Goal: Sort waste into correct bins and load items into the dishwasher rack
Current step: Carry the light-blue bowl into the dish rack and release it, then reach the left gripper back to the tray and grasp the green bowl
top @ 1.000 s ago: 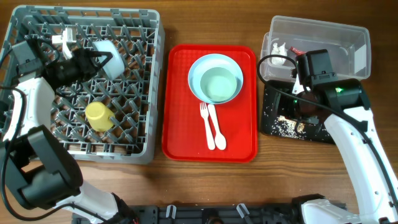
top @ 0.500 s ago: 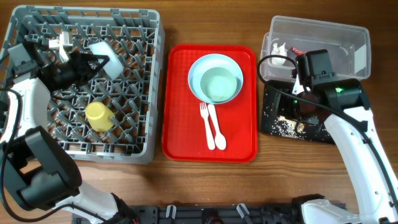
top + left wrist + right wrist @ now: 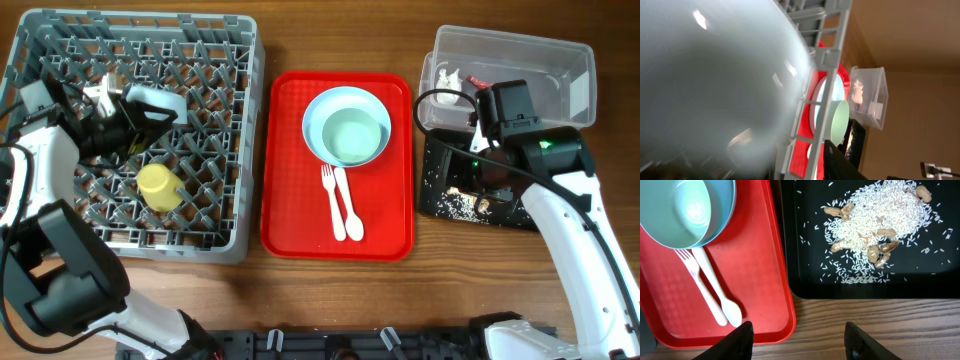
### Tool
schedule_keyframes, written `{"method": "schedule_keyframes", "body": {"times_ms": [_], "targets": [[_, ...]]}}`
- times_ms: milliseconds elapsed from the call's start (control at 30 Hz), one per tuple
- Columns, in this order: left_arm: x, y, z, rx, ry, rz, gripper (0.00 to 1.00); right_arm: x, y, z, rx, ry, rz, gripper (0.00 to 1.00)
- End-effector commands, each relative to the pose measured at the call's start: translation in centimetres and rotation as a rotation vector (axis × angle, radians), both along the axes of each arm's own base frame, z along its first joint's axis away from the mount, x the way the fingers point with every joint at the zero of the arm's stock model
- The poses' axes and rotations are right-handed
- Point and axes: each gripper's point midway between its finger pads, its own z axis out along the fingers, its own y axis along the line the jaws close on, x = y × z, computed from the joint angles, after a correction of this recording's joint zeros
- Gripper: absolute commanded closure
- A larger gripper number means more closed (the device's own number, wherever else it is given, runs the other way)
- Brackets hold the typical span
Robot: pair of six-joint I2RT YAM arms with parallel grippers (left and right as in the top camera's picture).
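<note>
left: dishwasher rack, yellow cup mouth-down on the pegs. left claw is over the rack, beyond the cup. its wrist view is filled by a pale bowl pressed close to the lens, so i cannot tell how far the jaws stand apart or whether they grip it. the bowl is inside the rack, but whether it is seated between pegs is not visible.

risk: if the bowl only leans on a peg, it may roll or tip onto the cup. a finger dragging on the rim as i back out would do the same.

centre: red serving tray holds stacked bowls, with fork and spoon flat and just beside each other below them.

risk: flat, close cutlery. a pinch may skid off or take both pieces.

right: right claw is open and empty, over the seam between the red tray and the black tray. food scraps lie in the black tray. tissue sits in the clear tub.

risk: a low sweep left could clip the tray rim and shift the stack.
</note>
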Motion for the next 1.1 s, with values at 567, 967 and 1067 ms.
{"method": "schedule_keyframes", "body": {"times_ms": [567,967,1067], "targets": [[-4.5,0.9,6.2,0.064,-0.014,0.084,0.63,0.0,-0.5,0.8,-0.021,-0.021,0.001,0.41],[-4.2,-10.6,9.9,0.366,-0.231,-0.223,0.59,0.2,-3.1,0.9,-0.014,-0.019,-0.101,0.32],[-3.5,-15.2,10.1,0.432,-0.326,-0.331,0.51,0.0,-3.9,0.8,-0.016,-0.008,-0.128,0.25]]}}
